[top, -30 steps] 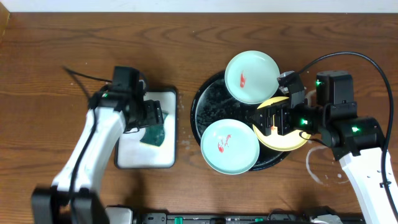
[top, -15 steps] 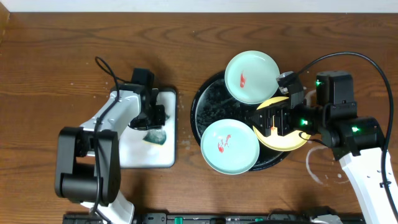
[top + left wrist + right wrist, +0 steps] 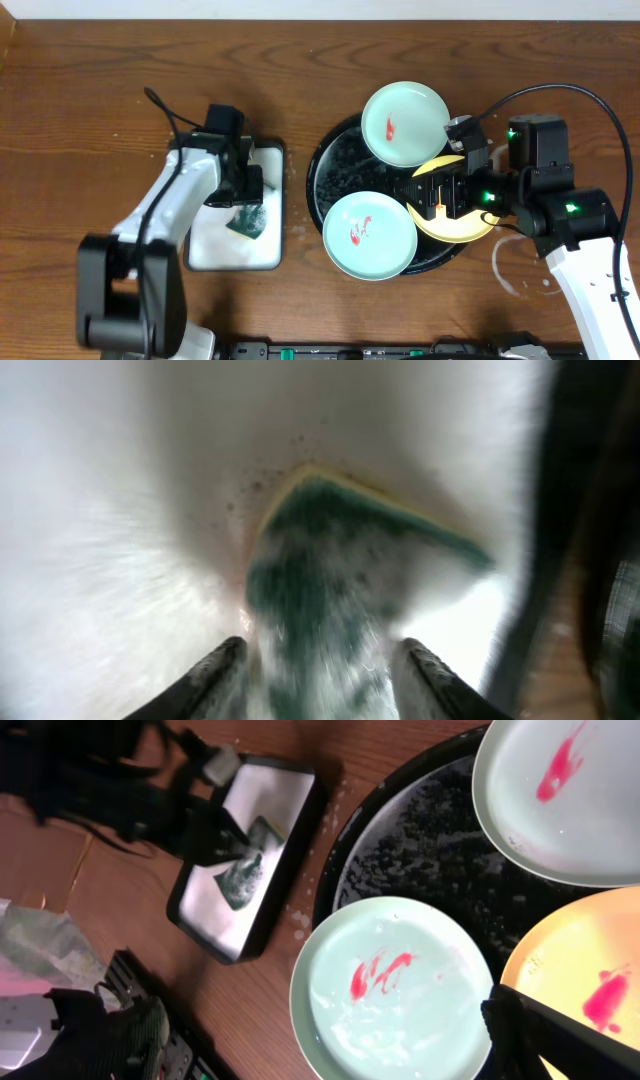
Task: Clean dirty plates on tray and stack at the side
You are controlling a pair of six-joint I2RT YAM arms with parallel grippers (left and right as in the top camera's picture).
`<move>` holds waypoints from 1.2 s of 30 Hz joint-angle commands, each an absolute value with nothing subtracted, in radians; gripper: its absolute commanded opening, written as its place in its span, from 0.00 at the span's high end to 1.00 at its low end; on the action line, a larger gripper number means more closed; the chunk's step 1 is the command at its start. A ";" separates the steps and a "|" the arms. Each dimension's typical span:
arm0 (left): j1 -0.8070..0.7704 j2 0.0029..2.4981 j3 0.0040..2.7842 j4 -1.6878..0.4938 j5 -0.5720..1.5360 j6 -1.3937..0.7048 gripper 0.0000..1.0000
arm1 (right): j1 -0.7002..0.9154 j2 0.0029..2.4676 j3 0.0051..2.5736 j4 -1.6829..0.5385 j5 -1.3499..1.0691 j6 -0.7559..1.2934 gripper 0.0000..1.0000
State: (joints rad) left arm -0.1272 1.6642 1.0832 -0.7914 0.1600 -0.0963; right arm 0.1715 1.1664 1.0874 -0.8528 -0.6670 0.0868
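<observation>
We see the left pincer (image 3: 322, 660) low over the white tray (image 3: 215, 250), its jaws apart on either side of the green sponge (image 3: 330, 550); through the blur we cannot tell whether they pinch it. The right pincer (image 3: 437, 195) hangs wide open over the yellow plate (image 3: 470, 228). Just beyond its tips, one on each side, lie two pale blue plates (image 3: 405, 123) (image 3: 368, 236). All three plates are smeared red and sit on the black tray (image 3: 335, 165).

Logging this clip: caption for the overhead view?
Left gripper at green sponge; right gripper open over yellow plate, two smeared mint plates alongside on black tray.
</observation>
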 commanded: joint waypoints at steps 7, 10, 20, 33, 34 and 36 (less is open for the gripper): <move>-0.126 1.589 1.059 -0.827 0.146 -0.086 0.49 | 0.171 1.156 1.103 -0.856 -0.688 0.073 0.01; -0.126 1.607 1.003 -0.781 0.150 -0.087 0.50 | 0.172 1.156 1.103 -0.854 -0.685 0.073 0.01; -0.127 1.690 0.878 -0.622 0.168 -0.086 0.88 | 0.172 1.156 1.103 -0.849 -0.685 0.074 0.01; -0.072 1.597 1.020 -0.760 0.015 -0.200 0.64 | 0.172 1.156 1.103 -0.850 -0.686 0.074 0.01; -0.073 1.578 1.022 -0.759 0.015 -0.200 0.58 | 0.172 1.156 1.103 -0.851 -0.686 0.074 0.01; -0.075 1.552 1.021 -0.761 0.014 -0.200 0.52 | 0.172 1.156 1.103 -0.850 -0.685 0.073 0.01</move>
